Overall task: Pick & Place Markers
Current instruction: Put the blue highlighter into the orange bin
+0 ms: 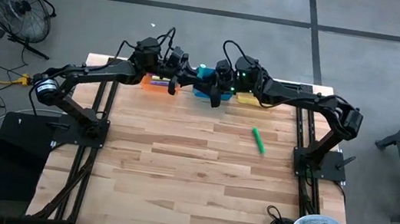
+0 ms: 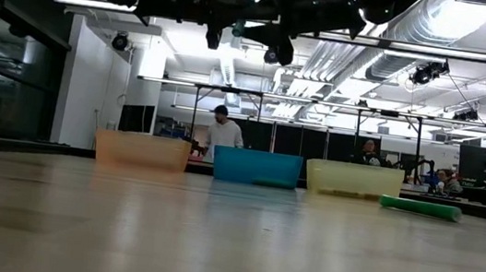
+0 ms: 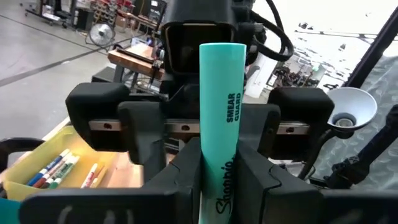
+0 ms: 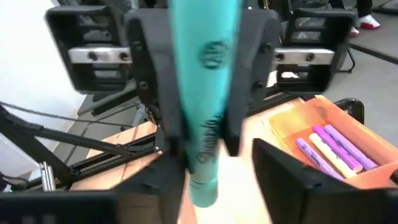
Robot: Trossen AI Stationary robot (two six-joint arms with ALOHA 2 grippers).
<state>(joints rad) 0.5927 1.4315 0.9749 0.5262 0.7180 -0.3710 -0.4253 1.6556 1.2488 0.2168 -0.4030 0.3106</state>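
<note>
We saw the left gripper (image 3: pixel 217 177) clamping a teal marker (image 3: pixel 222 106) above the table's (image 1: pixel 199 174) far edge; the right gripper's (image 4: pixel 205 180) fingers seemingly stood parted around it.

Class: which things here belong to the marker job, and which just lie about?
Job: teal marker, clamped by left gripper above the blue bin, right gripper facing it; green marker on the table; orange bin; yellow bin.
Lying about: floor fan; person behind.
</note>
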